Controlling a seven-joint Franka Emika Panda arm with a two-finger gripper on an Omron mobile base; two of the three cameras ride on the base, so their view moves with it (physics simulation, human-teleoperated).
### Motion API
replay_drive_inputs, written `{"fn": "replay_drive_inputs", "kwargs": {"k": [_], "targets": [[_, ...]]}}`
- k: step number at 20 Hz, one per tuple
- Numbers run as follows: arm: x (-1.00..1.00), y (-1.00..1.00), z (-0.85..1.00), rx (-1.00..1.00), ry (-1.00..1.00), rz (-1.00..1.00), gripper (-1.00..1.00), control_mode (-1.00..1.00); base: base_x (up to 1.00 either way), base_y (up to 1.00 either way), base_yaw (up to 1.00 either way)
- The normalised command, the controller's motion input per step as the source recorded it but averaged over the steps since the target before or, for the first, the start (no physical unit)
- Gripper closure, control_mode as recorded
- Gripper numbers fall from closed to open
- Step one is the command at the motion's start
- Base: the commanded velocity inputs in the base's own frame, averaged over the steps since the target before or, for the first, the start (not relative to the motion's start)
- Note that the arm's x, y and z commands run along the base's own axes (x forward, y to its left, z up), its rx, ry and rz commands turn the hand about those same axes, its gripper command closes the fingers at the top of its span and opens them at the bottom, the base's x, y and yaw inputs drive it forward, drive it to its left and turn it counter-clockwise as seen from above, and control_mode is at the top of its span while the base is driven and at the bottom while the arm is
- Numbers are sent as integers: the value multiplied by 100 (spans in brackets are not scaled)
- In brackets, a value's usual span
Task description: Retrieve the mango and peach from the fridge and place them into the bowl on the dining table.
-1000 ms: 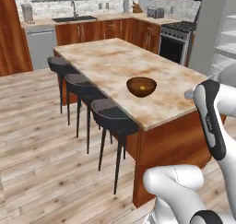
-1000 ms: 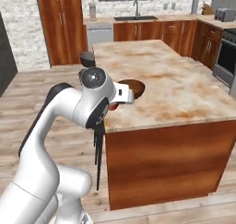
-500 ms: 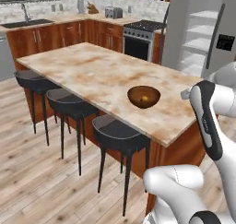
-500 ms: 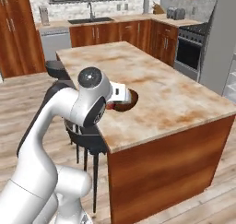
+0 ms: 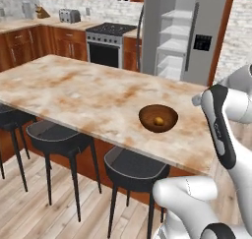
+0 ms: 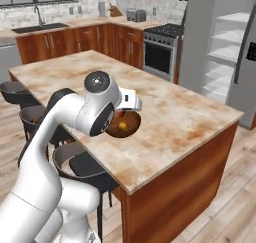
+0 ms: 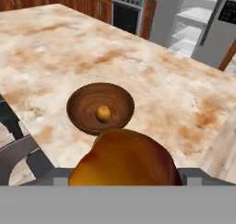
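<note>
My gripper [image 7: 124, 174] is shut on a big orange-red fruit [image 7: 124, 158], by its look the mango, which hides the fingertips. It hangs just above the near edge of the dining table [image 7: 55, 48], a little short of the dark-brown bowl [image 7: 78, 103]. A small yellow-orange fruit [image 7: 103, 112], likely the peach, lies in that bowl. The bowl [image 5: 147, 112] sits near the table's stool-side edge, and my arm partly covers the bowl [image 6: 129, 132]. The fridge [image 5: 172, 41] stands open beyond the table, white shelves showing.
Dark round stools [image 5: 59, 134] line the table's near side, one stool [image 6: 85, 162] right under my arm. A stove [image 5: 106, 44] and wooden wall cabinets stand behind. The fridge door with the black panel [image 5: 202, 41] stands past the table's far corner.
The base has swung round the table, so both base views shifted: the fridge has come into view and the bowl sits closer. The arm's pose and its grip look unchanged.
</note>
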Motion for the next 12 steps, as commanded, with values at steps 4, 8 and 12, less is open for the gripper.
{"fn": "replay_drive_inputs", "kwargs": {"k": [4, 8, 12], "targets": [[0, 0, 0, 0, 0, 0, 100, 100, 66, 18, -39], [0, 0, 0, 0, 0, 0, 100, 100, 42, 5, -10], [21, 0, -1, 0, 0, 0, 100, -100, 17, 0, 0]]}}
